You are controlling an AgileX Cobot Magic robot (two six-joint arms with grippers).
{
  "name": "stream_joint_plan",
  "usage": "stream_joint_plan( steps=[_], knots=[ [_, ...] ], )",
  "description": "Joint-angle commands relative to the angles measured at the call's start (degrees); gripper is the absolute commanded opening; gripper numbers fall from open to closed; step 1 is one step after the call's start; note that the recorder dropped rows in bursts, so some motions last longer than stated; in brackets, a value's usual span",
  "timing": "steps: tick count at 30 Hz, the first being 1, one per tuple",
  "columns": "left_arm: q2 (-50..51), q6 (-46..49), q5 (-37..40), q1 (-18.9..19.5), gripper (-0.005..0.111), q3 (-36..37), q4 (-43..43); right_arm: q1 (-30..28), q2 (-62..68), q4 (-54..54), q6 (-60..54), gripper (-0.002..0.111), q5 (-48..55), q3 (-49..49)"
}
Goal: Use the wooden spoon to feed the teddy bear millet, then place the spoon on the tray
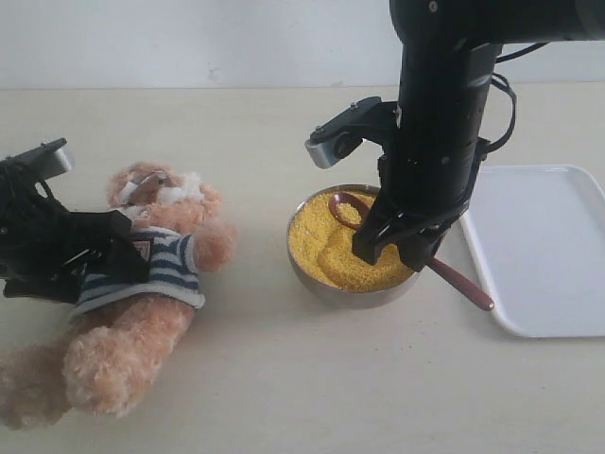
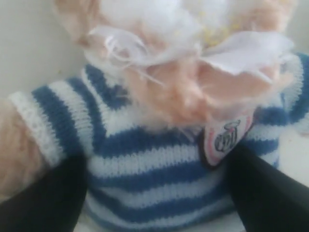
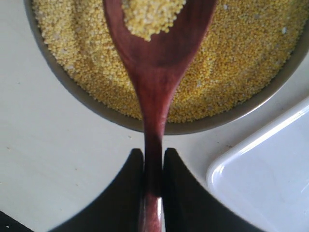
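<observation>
The teddy bear [image 1: 142, 284] lies on its back at the left of the table, head toward the far side. My left gripper [image 1: 132, 248] stands open, a finger on either side of the bear's striped shirt [image 2: 159, 154]. My right gripper [image 1: 392, 253] is shut on the slim handle of the wooden spoon [image 1: 465, 286] over the metal bowl [image 1: 340, 293] of millet [image 1: 326, 241]. In the right wrist view the spoon [image 3: 154, 72] reaches over the bowl's rim [image 3: 72, 92] with a small heap of millet [image 3: 149, 17] in it. The white tray [image 1: 548, 246] lies just right of the bowl.
A corner of the tray [image 3: 270, 183] shows close to the spoon's handle in the right wrist view. The right arm's black body hangs over the bowl's right half and hides it. Bare beige table lies in front of the bowl and behind it.
</observation>
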Motion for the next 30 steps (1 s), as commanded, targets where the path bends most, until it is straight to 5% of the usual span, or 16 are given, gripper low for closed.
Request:
stream_joint_plan(
  steps=[1,5,15,30],
  knots=[
    [3.75,1.81,-0.58,-0.36,0.075,-0.28,-1.63,-0.43,-0.68,0.0,-0.54,0.0,0.17,-0.25],
    [5.41,4.81,-0.58,-0.36,0.066,-0.28,-5.54,-0.43,-0.68,0.0,-0.54,0.0,0.17,-0.25],
    [5.67,7.54,-0.43,-0.36,0.004,-0.28,-5.65,-0.43,-0.68,0.0,-0.65,0.0,0.17,-0.25],
    [-2.4,7.69,12.61,-0.36,0.004,-2.59,-0.87,1.28,-0.92,-0.78,-2.62,0.0,0.17,-0.29]
  ],
)
